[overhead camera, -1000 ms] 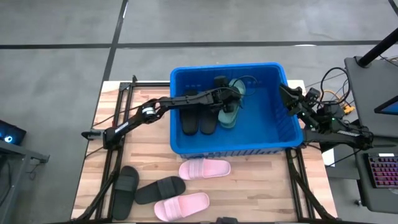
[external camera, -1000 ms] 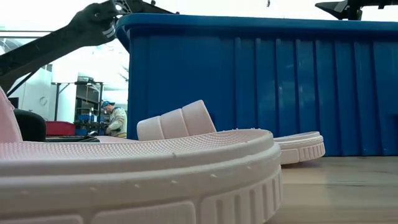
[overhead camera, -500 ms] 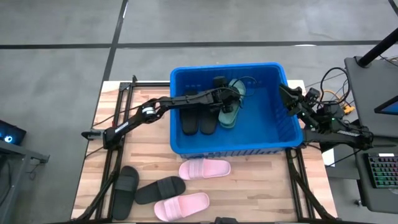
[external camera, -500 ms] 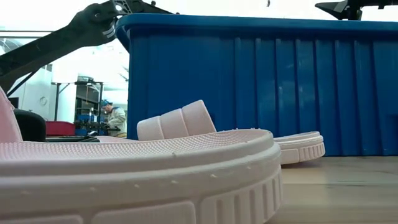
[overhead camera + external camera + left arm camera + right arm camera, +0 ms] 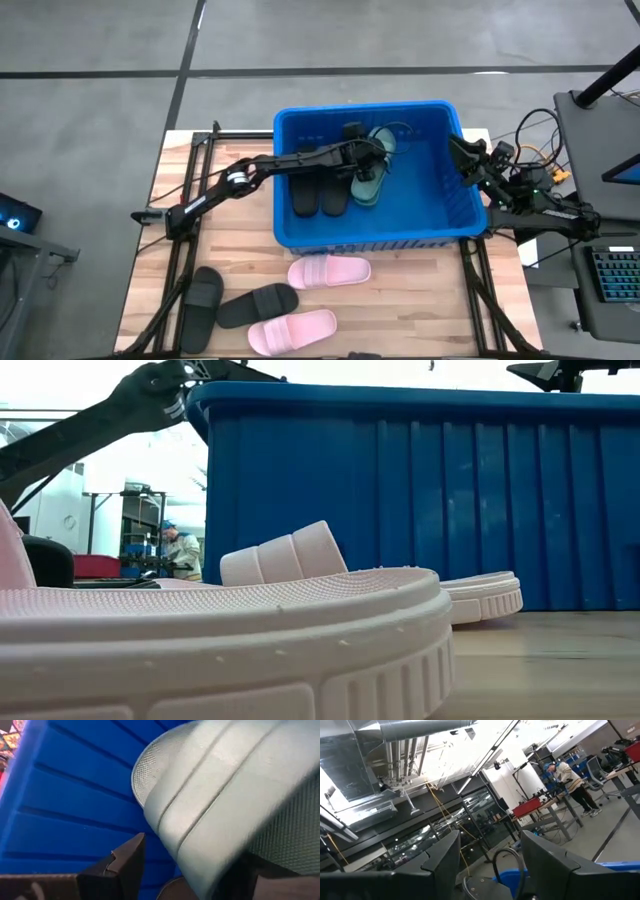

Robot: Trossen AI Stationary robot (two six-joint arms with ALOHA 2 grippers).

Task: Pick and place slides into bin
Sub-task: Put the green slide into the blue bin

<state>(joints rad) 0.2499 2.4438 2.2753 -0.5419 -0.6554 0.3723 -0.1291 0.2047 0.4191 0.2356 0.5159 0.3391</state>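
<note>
The blue bin (image 5: 360,107) stands at the table's far middle. Inside it lie two black slides (image 5: 320,194) side by side and two pale green slides (image 5: 371,178). My left gripper (image 5: 378,160) reaches into the bin from the left and stands open, with a green slide's pale strap (image 5: 215,795) between its fingers. On the table in front of the bin lie two pink slides (image 5: 329,270) and two black slides (image 5: 258,304). My right gripper (image 5: 460,150) waits open above the bin's right rim, pointing up into the room, with nothing in it. My left gripper has the green slide's strap between its open fingers. One finger (image 5: 125,865) stands clear of the strap, with the bin's blue wall (image 5: 65,805) showing in the gap. Whether the other finger (image 5: 270,882) touches the slide I cannot tell.
The nearest pink slide (image 5: 220,640) fills the low view's foreground, and the second one (image 5: 300,560) lies against the bin's front wall (image 5: 420,500). A person (image 5: 185,550) stands far off in the room. Cables and a side desk (image 5: 600,130) flank the table's right.
</note>
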